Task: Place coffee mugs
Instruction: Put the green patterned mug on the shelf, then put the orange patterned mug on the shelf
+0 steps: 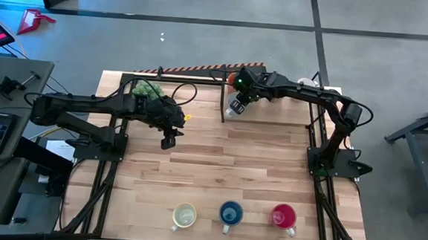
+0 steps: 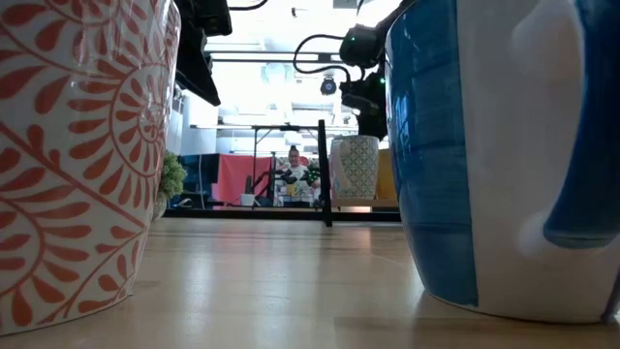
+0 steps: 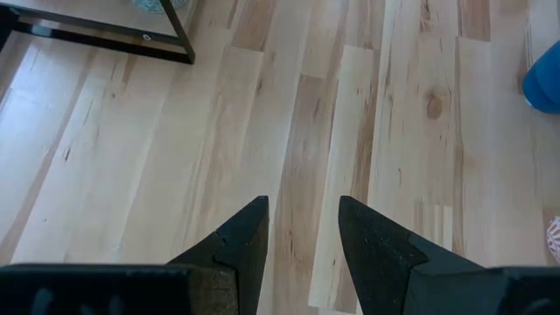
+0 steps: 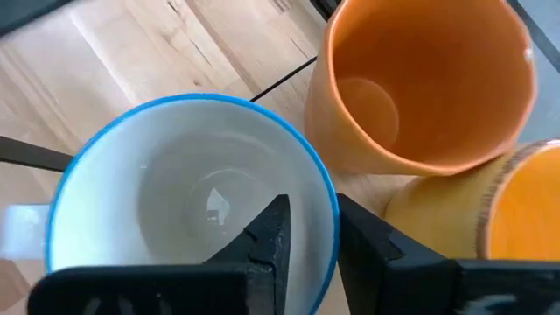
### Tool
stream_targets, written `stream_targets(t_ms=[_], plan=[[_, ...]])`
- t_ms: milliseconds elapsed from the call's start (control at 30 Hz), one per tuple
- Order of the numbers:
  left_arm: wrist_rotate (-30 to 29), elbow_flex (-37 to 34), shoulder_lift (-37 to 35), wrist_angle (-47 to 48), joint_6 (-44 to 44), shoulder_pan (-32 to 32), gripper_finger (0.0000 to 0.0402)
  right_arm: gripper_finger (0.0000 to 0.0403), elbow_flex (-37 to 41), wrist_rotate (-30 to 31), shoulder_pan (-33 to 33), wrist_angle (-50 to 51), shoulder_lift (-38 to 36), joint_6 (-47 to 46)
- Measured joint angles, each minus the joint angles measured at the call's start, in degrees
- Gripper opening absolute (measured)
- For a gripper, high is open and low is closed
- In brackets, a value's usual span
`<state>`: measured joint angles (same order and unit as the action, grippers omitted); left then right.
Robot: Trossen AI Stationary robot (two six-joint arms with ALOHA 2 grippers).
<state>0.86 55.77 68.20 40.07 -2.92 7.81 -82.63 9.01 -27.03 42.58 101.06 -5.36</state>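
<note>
Our right pincer (image 4: 306,236) sits at twelve o'clock on the counter (image 1: 218,172), its fingers nearly closed across the rim of a white mug with a blue rim (image 4: 188,197): one finger inside, one outside. That mug stands upright, mouth up, its handle showing at the picture's left edge in the right wrist view. Just beside it, an orange mug (image 4: 420,83) stands next to a yellow mug with an orange inside (image 4: 490,214). At six o'clock, three mugs stand upright in a row: cream (image 1: 184,216), blue (image 1: 231,212), red-pink (image 1: 283,215). Our left pincer (image 3: 302,232) hovers at ten o'clock, slightly open, holding nothing. A green potted plant (image 1: 147,90) is at eleven.
</note>
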Motion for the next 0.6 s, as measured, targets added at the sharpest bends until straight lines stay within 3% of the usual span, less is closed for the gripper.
stream_targets(t_ms=[267,467,600], plan=[[0.0,0.0,0.0,0.2,0.0,0.0,0.0131,0.0065,-10.5,-0.5,0.0,7.1,-0.1,0.2],[0.0,0.0,0.0,0.7,0.0,0.0,0.0131,0.0065,-21.9,-6.2,2.4,19.8,-0.2,-2.3],[0.0,0.0,0.0,0.7,0.1,0.0,0.0131,0.0062,-28.2,-6.0,5.3,28.5,-0.2,-5.1]])
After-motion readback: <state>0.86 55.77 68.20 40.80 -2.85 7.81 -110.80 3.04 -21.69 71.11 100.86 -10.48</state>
